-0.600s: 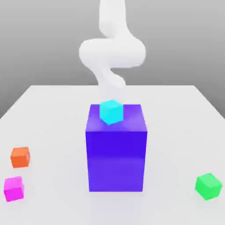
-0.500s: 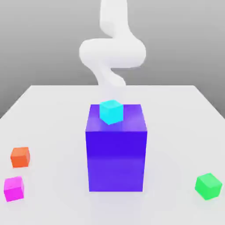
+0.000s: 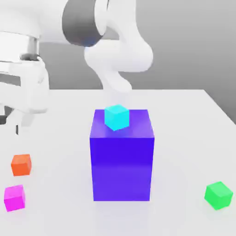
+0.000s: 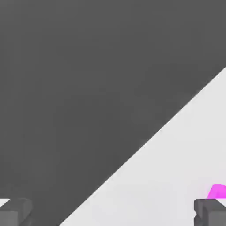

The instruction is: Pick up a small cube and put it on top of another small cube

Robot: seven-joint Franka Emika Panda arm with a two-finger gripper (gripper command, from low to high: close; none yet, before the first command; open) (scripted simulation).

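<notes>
Pink is the small cube (image 3: 14, 197) we care about, and it sits on the worktop (image 3: 184, 120) at the front corner on the exterior view's left. The orange cube (image 3: 21, 164) is just behind it, near but not touching. The hand (image 3: 10, 120) hangs up high over that side, at the edge of the exterior view, and nothing is in it. In the hand view its two dark fingertips (image 4: 211, 212) stand far apart, so the hand is spread wide, and a bit of the pink cube (image 4: 217, 191) peeks out right next to one fingertip.

That is the worry. The cube looks off to one side, not in the middle of the gap. If the hand goes straight down from here, one fingertip could land on the cube or push it away.

The orange cube is close too. A wide hand could bump it.

The pink cube also sits near the worktop's edge. A hard push could slide it off.

Later, a cube set down crooked on another small cube, like the green cube (image 3: 218, 195), could tip off.
</notes>
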